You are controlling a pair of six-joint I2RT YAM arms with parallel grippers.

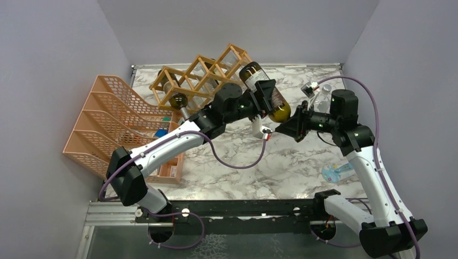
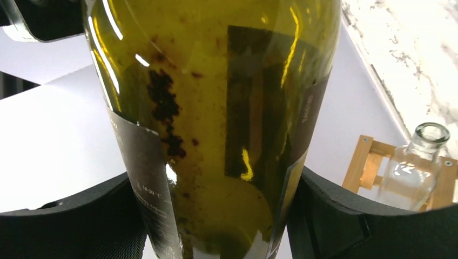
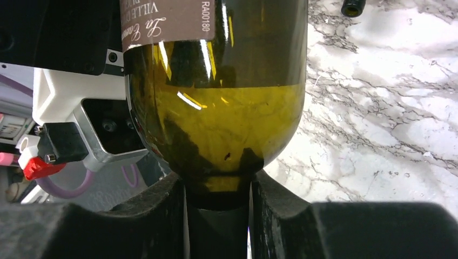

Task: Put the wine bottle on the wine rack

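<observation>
Hanging tilted at the wine rack's right-hand end, neck pointing away from the rack, the wine bottle is olive-green glass with dark sediment streaking its inside, held off the marbled surface; its brown label carries white lettering, "La C…", "VILLE…" and "RA00180", the rest cut off; the left end effector pinches the bottle's body from both sides; the right end effector has its fingers drawn nearly together, gripping the bottle's neck.

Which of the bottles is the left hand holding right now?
The olive-green wine bottle with the dark label, clamped mid-body in the left hand, in the air. The clear glass bottle stands untouched at back right.
</observation>
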